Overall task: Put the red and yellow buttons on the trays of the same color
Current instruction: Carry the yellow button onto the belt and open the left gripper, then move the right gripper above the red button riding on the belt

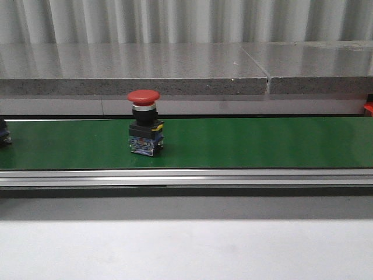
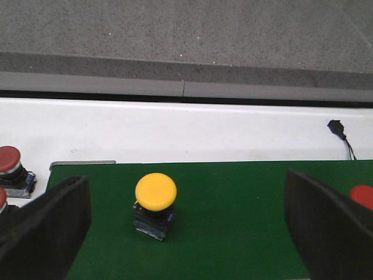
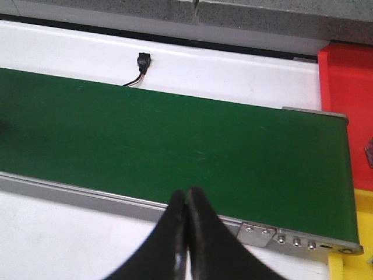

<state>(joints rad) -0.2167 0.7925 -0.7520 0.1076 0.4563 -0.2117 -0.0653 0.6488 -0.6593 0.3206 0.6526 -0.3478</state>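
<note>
Yellow button [image 2: 155, 192] stands upright on the green belt [image 2: 233, 221], cap up, near the belt's end. Left gripper [image 2: 186, 233] hovers with jaws spread wide, one finger either side of the button, touching nothing; likely staged this way to close on the black body under the cap.

Red button [image 1: 144, 97] also upright on the belt in front view, mid-left, free of any gripper. A red cap [image 2: 362, 195] shows at the edge of the left wrist view, probably the same one; cannot confirm. Further red buttons [image 2: 9, 160] sit off the belt's end on the white table.

Right gripper [image 3: 186, 233] is clenched, fingers together, empty, parked over the belt's near edge. Red tray [image 3: 347, 76] lies beyond the belt's far end; yellow tray [image 3: 349, 271] corner beside it, presumably drop targets.
</note>
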